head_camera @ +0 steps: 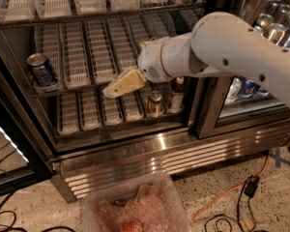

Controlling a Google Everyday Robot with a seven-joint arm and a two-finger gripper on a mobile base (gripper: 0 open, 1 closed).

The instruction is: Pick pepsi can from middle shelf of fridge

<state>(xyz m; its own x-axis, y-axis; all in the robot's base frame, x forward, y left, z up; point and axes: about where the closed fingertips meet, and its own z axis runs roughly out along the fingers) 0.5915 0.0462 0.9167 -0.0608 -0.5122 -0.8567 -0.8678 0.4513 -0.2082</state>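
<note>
Hovering before the dark-framed display fridge (135, 153), the pale yellow claw (117, 86) on the thick white robot arm (222, 52) points left, level with the front edge of the dark wire middle shelf (101, 57) and its white slotted lane trays. Released or clenched? Released. Far left on that shelf stands the small blue aluminium pepsi can (42, 71), upright in the outermost lane, well apart from the claw. One shelf down, a brown-gold can (154, 103) sits beside a dark bottle (177, 93).

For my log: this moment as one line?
gripper: before middle shelf, right of pepsi can, apart | pepsi can: upright, leftmost lane | grasp: not yet
</note>
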